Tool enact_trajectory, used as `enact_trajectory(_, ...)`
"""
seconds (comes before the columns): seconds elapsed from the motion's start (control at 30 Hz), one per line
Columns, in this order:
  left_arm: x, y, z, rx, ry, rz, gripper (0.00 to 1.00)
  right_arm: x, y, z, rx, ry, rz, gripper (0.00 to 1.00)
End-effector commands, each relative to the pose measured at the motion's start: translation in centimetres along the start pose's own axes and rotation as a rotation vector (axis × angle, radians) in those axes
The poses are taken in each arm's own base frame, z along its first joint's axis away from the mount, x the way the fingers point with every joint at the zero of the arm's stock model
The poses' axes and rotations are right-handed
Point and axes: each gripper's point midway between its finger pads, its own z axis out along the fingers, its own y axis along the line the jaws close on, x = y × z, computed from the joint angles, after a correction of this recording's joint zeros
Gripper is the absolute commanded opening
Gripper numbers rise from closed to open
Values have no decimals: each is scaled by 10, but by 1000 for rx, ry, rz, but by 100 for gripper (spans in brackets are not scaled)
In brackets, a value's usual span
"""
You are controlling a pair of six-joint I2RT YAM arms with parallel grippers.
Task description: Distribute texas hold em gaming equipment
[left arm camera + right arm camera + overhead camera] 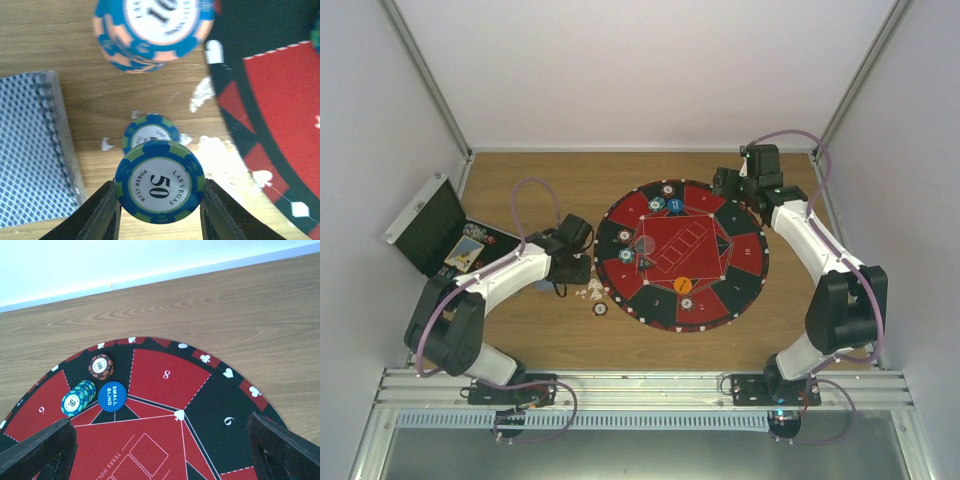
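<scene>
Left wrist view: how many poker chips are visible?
3. A green-and-blue 50 chip clamped in the left gripper, a matching chip on the table just behind it, and a blue-and-orange 10 chip at the top edge, which may hide more beneath it.

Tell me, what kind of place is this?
Probably a robot test booth: plain white walls box in a brown wooden table, and two white-and-black robot arms are bolted to its silver metal rail.

We see a blue-and-green striped 50 chip (160,182), white-centred, a blue-and-peach striped 10 chip (152,30), grey-blue lattice-backed cards (30,150) — and a red-and-black mat (165,375) with white suits.
</scene>
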Motion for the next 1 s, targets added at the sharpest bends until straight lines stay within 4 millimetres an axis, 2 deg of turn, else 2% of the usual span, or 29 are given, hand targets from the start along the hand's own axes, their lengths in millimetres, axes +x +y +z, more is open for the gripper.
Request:
enact_trajectory(0.0, -15, -38, -28, 128, -98, 93, 30, -8, -6, -8, 21, -39, 21, 93)
enact_trajectory(0.1, -19, -83, -40, 222, -144, 235, 30, -14, -9, -17, 38, -70, 19, 93)
enact_trajectory(0.17, -11, -118, -43, 291, -136, 358, 30, -16, -11, -22, 45, -86, 18, 93)
enact_trajectory(0.37, 9, -206, -48, 441, -141, 654, 28, -15, -17, -32, 71, -108, 16, 93)
enact_trajectory(0.53, 29, -262, -43, 526, -116, 809, 28, -16, -30, -42, 144, -123, 10, 94)
enact_trajectory(0.63, 41, -278, -31, 515, -90, 854, 27, -18, -36, -50, 182, -134, 0, 94)
enact_trajectory(0.7, 47, -280, -26, 502, -79, 864, 27, -15, -39, -53, 195, -134, -4, 94)
enact_trajectory(0.97, 65, -248, -3, 425, -32, 840, 28, -11, -37, -57, 173, -138, 21, 94)
